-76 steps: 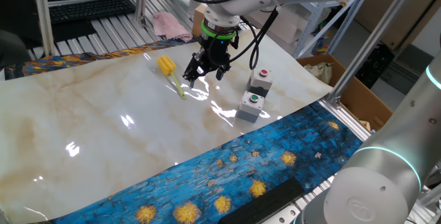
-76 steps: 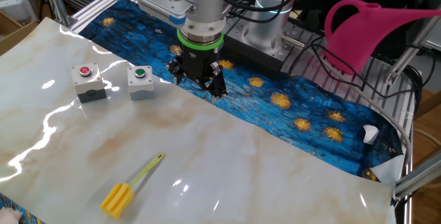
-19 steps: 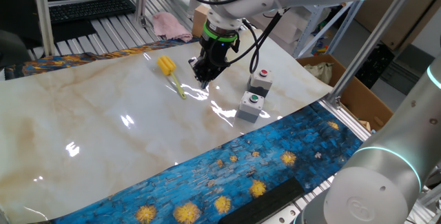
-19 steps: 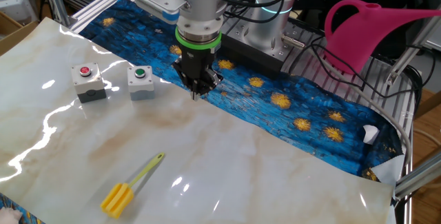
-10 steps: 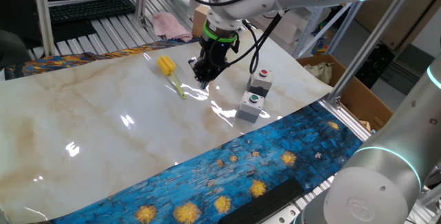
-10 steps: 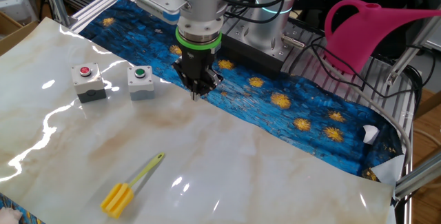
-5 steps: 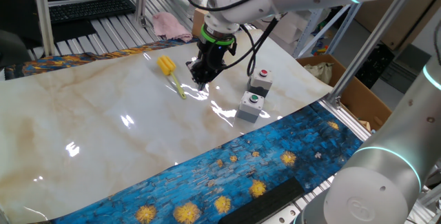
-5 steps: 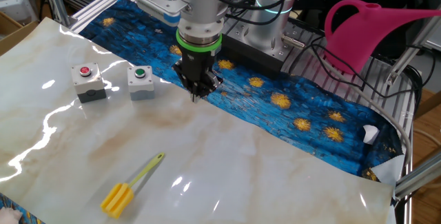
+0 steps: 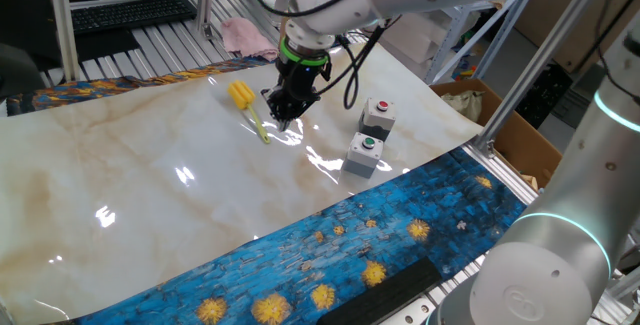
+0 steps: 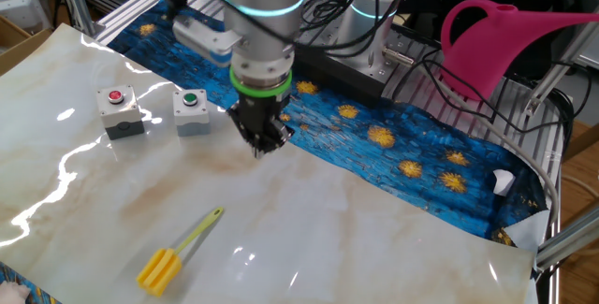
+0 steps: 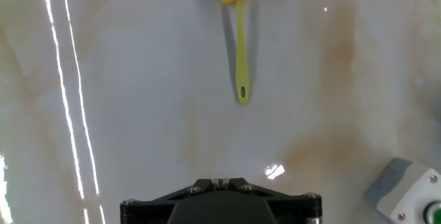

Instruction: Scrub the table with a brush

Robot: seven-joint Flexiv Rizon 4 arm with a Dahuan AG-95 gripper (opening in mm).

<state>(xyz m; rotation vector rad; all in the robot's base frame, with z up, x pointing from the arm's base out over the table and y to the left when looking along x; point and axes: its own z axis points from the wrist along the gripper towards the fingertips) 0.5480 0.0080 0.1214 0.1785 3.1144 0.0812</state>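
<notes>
Hand view: glossy table (image 11: 138,114), brush (image 11: 239,38) lying flat; gripper (image 10: 262,145) closed, empty.

Glossy marble table (image 9: 150,205), yellow brush (image 9: 247,105) lying flat, two grey button boxes (image 9: 370,137) nearby

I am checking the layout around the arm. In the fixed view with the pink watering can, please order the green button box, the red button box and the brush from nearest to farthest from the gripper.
From the gripper:
1. Green button box, just to its left in the picture.
2. Brush, lower in the picture, lying on the table.
3. Red button box, beyond the green one, further left.

Brush and red box are fairly close to call.
</notes>
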